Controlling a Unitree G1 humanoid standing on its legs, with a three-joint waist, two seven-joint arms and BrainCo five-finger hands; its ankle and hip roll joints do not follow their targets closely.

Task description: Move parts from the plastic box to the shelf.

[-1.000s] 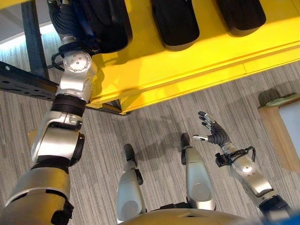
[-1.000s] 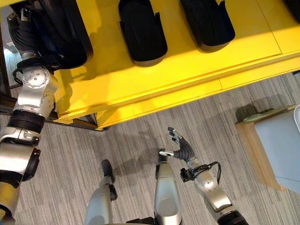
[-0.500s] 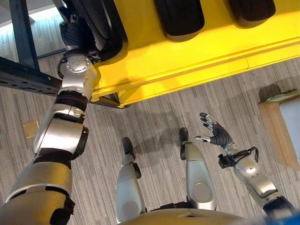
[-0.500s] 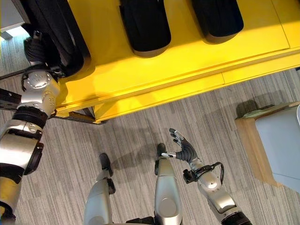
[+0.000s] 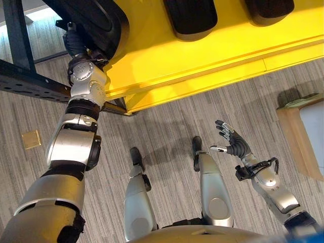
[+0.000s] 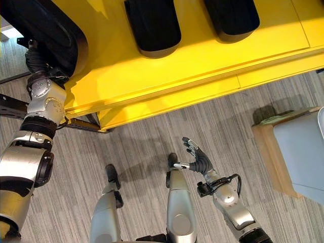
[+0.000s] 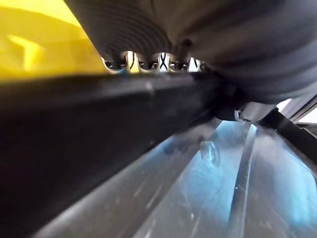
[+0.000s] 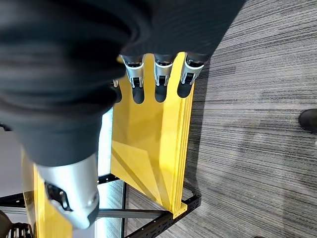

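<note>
My left arm reaches up to the yellow shelf (image 5: 167, 55). The left hand (image 5: 75, 43) disappears under a large black moulded part (image 5: 93, 17) at the shelf's left end. Up close in the left wrist view, that part's dark edge (image 7: 99, 129) lies right against the hand's ribbed cover (image 7: 198, 29) and hides the fingers. Two more black parts (image 5: 190, 17) (image 5: 268, 7) lie further right on the shelf. My right hand (image 5: 234, 146) hangs low over the floor, open with fingers spread, holding nothing.
A black metal frame beam (image 5: 30, 83) runs under the shelf's left end. A wood-edged box (image 5: 298, 136) with a pale inside stands on the floor at the right. A small tan square (image 5: 31, 139) lies on the grey striped floor at the left.
The camera has shifted, so the shelf sits differently in view. My left arm has moved lower under the black part at the shelf's left end. The right hand has stayed put.
</note>
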